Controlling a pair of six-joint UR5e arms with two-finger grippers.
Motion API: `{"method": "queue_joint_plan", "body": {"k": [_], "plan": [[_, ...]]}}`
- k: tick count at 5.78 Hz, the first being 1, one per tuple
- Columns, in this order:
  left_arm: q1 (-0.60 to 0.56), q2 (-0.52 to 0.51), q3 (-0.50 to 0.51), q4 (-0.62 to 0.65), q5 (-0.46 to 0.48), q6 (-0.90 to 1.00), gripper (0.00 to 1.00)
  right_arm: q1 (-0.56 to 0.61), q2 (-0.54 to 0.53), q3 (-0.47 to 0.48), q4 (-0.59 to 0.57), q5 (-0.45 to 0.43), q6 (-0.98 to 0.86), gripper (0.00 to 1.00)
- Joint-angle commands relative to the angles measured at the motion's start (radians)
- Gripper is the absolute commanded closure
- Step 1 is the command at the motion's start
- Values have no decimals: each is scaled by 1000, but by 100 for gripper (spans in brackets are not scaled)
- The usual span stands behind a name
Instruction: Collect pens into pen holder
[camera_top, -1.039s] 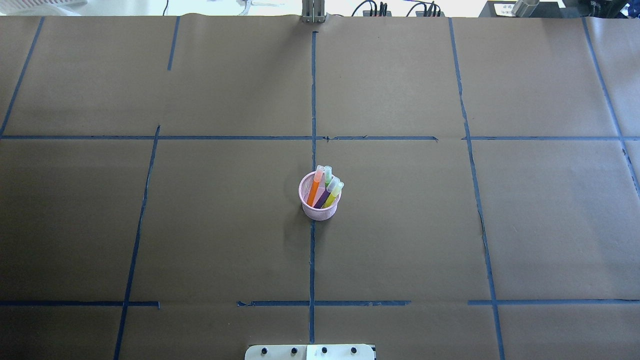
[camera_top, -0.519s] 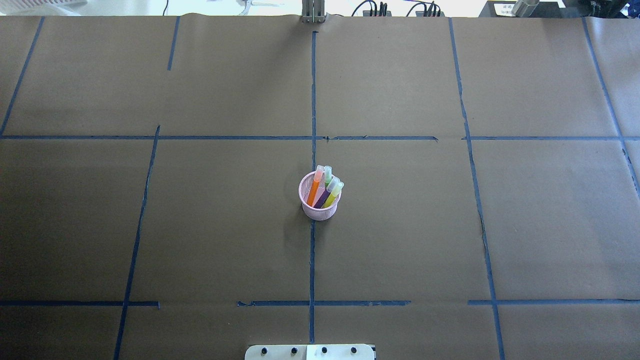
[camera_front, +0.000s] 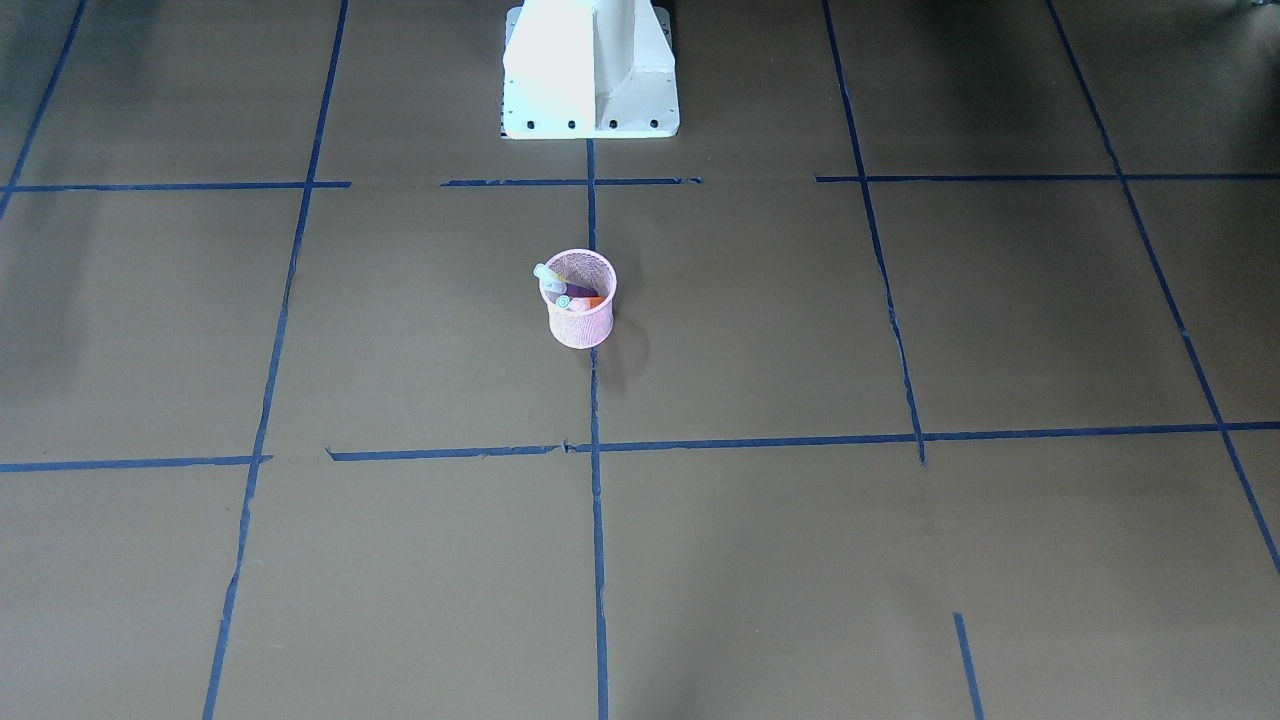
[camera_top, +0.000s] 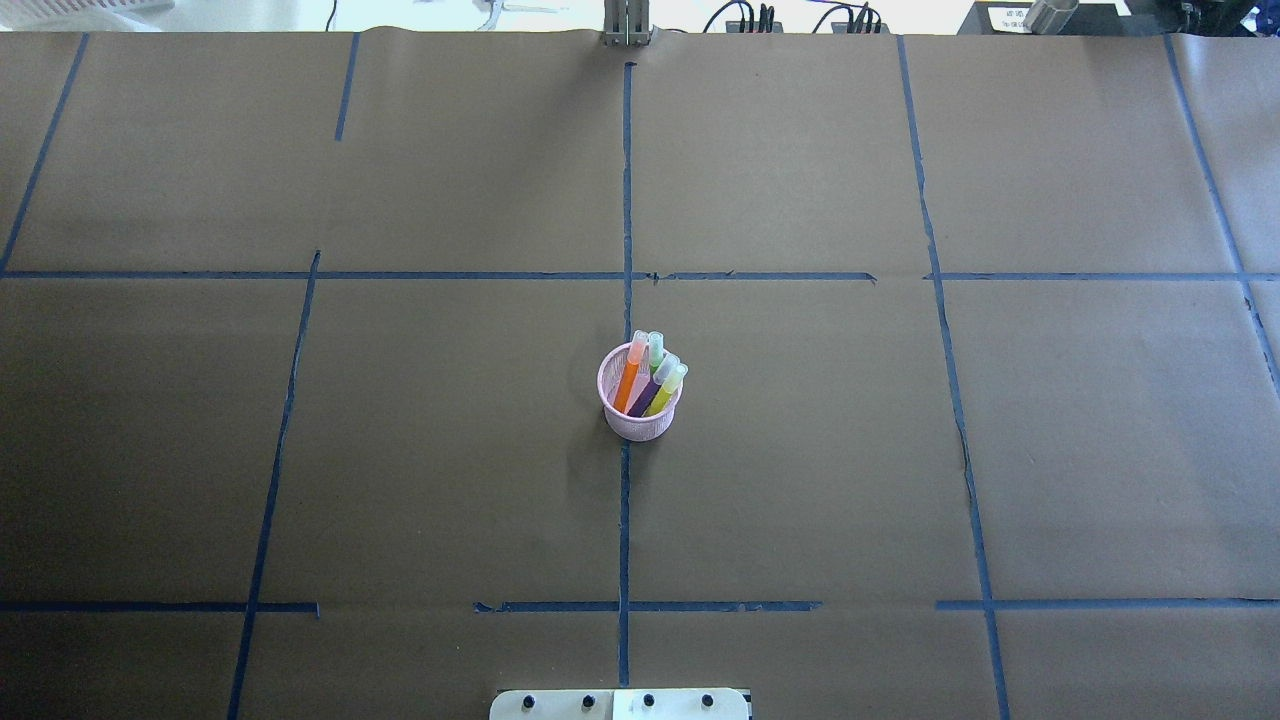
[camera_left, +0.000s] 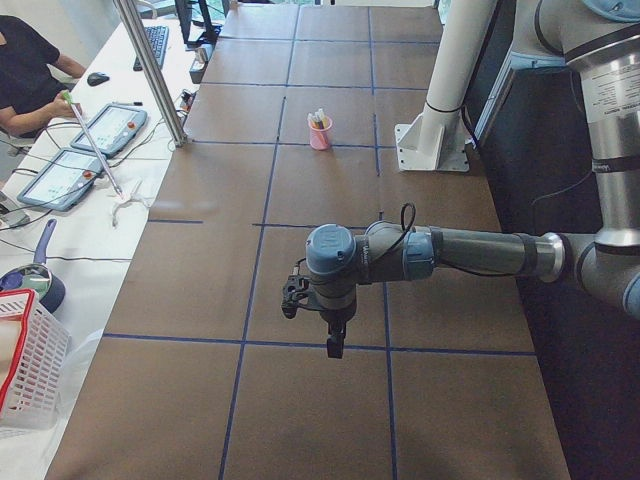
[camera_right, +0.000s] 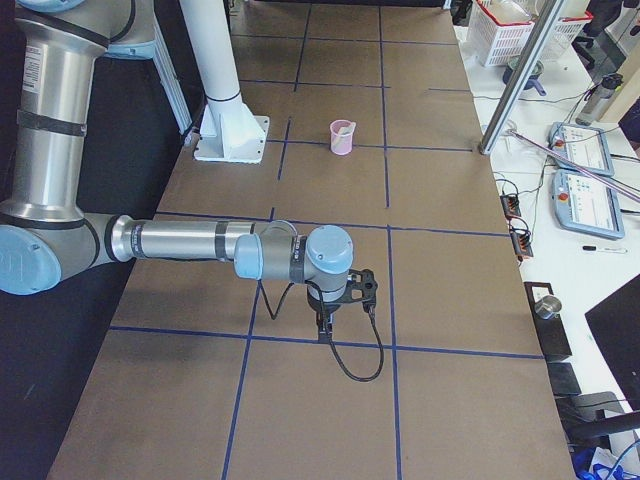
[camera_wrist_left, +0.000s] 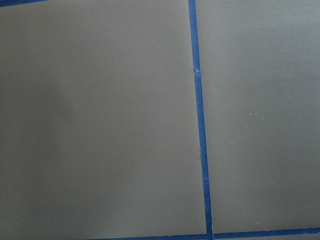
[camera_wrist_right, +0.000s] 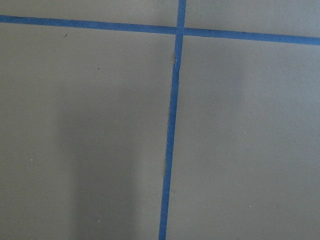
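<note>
The pink mesh pen holder (camera_top: 640, 424) stands upright at the table's middle, on the central blue tape line. The pens lean in it with pale caps up: an orange pen (camera_top: 629, 382), a green pen, a purple pen (camera_top: 647, 395) and a yellow pen (camera_top: 664, 391). The holder also shows in the front view (camera_front: 581, 325) and in both side views (camera_left: 320, 136) (camera_right: 342, 140). My left gripper (camera_left: 335, 346) hangs over the table far from the holder; I cannot tell if it is open. My right gripper (camera_right: 322, 328) hangs likewise; I cannot tell its state. Both wrist views show only brown paper and tape.
The white robot base (camera_front: 590, 75) stands at the table's near edge. A metal post (camera_left: 150, 70) stands at the far edge. Beyond it, an operator (camera_left: 22, 70) sits by teach pendants (camera_left: 105, 128). A white basket (camera_left: 25, 360) stands off the table.
</note>
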Motion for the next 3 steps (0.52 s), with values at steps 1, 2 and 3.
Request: {"method": "queue_joint_plan", "body": {"k": [1, 2, 3], "plan": [[3, -14, 1, 6, -3, 0, 0, 0, -2, 0, 1, 0, -6, 0], [4, -20, 1, 3, -3, 4, 0, 0, -2, 0, 1, 3, -6, 0], [6, -22, 5, 3, -1, 7, 0, 0, -2, 3, 1, 3, -6, 0]]}}
